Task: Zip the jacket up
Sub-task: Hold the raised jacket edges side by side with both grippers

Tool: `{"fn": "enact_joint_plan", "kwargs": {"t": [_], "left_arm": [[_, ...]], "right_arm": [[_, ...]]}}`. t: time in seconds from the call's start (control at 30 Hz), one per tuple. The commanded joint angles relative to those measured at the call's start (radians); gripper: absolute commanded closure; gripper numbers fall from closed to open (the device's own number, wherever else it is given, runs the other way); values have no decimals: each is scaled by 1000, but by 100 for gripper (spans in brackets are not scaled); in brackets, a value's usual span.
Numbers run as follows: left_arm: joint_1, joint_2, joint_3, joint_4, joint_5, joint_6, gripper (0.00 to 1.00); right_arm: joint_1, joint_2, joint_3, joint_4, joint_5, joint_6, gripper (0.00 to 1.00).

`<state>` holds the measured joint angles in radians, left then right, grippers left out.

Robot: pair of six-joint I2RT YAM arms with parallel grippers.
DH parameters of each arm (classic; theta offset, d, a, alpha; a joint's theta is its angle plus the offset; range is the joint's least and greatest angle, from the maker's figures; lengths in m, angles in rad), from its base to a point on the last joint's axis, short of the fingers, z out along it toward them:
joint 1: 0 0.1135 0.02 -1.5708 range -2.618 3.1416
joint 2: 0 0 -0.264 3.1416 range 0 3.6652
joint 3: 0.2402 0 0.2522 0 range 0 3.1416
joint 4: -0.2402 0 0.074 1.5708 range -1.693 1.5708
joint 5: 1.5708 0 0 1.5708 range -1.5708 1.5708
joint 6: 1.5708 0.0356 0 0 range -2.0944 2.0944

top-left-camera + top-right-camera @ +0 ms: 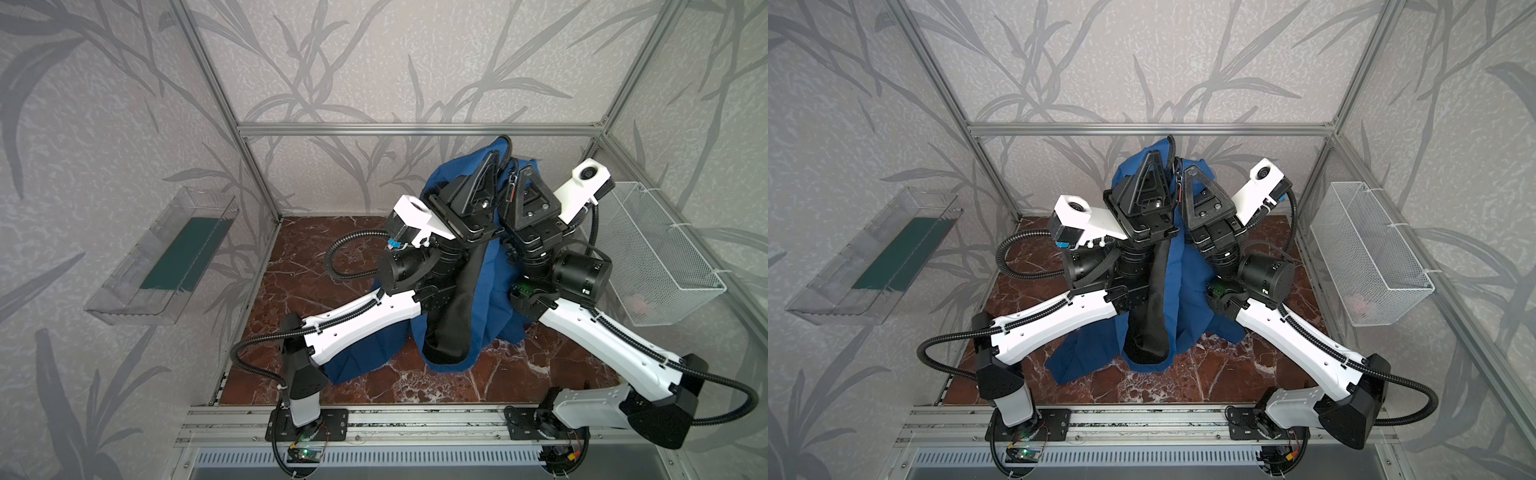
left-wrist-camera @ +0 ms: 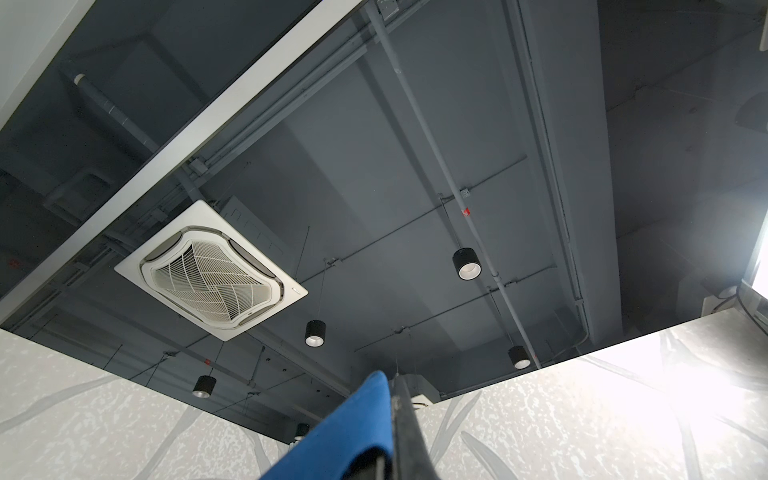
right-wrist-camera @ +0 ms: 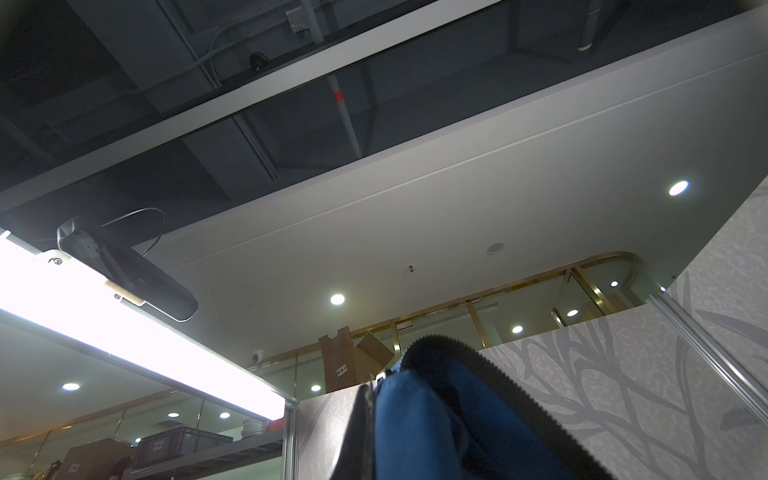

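Hoisted up near the centre in both top views: jacket [image 1: 494,299] [image 1: 1187,291], smooth navy-blue cloth gathered into a tall, tent-like cone with soft vertical folds. Down its front, a long tongue of matte black lining [image 1: 453,316], widening toward a rounded lower end. Lower edges pooled in loose crumples on the tabletop [image 1: 332,291], a glossy red-brown slab veined in white like marble.

At the peak of the cone, side by side and pointing upward: left gripper [image 1: 494,156] [image 1: 1152,154] and right gripper [image 1: 525,167] [image 1: 1192,168], each with black, triangular, open-framed fingers. Both pinched tight on the jacket's top edge. Visible at lower centre of the left wrist view as a blue fold beside a dark strip. Visible at lower centre of the right wrist view as blue cloth bordered by an arching row of fine black zipper teeth [image 3: 498,374].

Toward the left edge of both top views, fixed to the wall: clear plastic tray [image 1: 137,286], long and shallow, with a dark green floor. Toward the right edge: white wire-mesh basket [image 1: 665,249], box-shaped. Around everything, brushed aluminium frame [image 1: 415,129] and grey wallpaper [image 1: 104,124], pebbled in texture and printed with slender leaf sprays.
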<state>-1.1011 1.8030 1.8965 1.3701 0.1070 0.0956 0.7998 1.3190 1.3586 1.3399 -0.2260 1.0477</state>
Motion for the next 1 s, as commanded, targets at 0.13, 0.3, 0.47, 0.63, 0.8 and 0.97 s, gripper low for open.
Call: {"fn": "enact_joint_plan", "kwargs": {"t": [0.13,0.3,0.47,0.63,0.8,0.97], "left_arm": [[-8,3,33,47,33,3,100],[-9,3,30,47,33,-5,100],[-10,1,27,47,35,-5,100],[-11,2,23,47,33,-6,100],[-12,-1,18,47,33,-1,100],[-12,-2,12,47,27,6,100]], "right_arm": [[9,0,28,65,4,3,100],[9,5,35,65,4,4,100],[8,7,33,65,12,5,100],[9,9,37,65,13,5,100],[8,11,42,65,11,5,100],[9,11,50,65,4,3,100]]}}
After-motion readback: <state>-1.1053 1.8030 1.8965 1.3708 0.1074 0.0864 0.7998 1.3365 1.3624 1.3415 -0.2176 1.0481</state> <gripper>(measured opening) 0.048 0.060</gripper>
